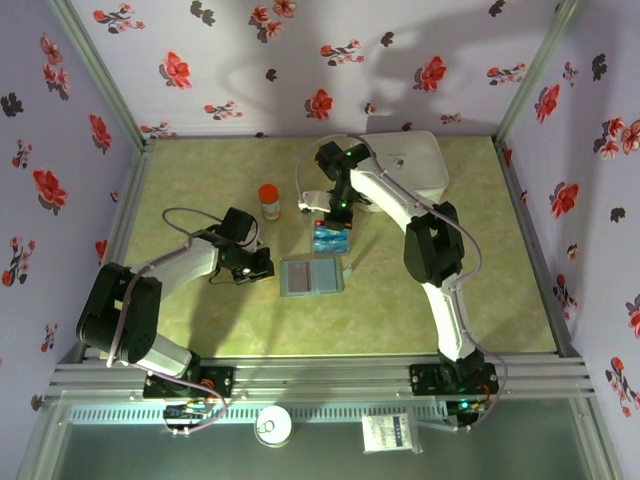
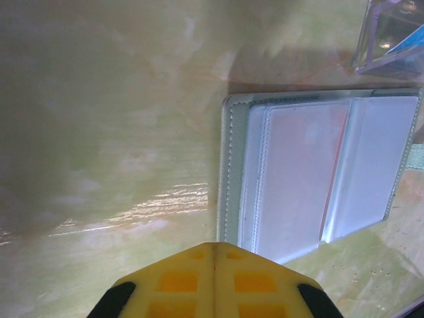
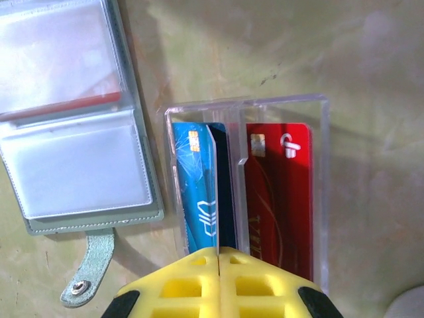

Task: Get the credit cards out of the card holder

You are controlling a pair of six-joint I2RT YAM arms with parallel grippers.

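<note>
Flowered paper covers the walls round a pale green marbled tabletop (image 1: 180, 170). From where I stand, the right pincer (image 3: 218, 255) is clenched, its yellow fingers pressed tight together, poised over a clear tray (image 3: 285, 101). A thin pale edge (image 3: 217, 185) runs up from the seam between the fingers. It may be a card nipped on its edge or only part of the tray, and I cannot tell which. In the tray stand a blue card (image 3: 192, 185) on one side and a red card (image 3: 278, 192) on the other, on edge and apart. Just beside the tray the card holder (image 3: 149, 172) lies open, sleeves upward, its snap strap (image 3: 93, 265) trailing on the tabletop. One reddish card (image 3: 73, 106) sits in a sleeve, so I judge the job mostly done but not finished. The left pincer (image 2: 214, 246) is clenched too, grasping nothing, hovering near the holder's outer edge.

What worries me is that nothing pins the holder down. A pull on that last card could drag the whole holder across the smooth surface, or fold one panel over the other. The sleeve looks snug, so the fingers might slip off the card's narrow exposed edge. And the tray, light and close by, could be knocked, spilling the cards already out.
</note>
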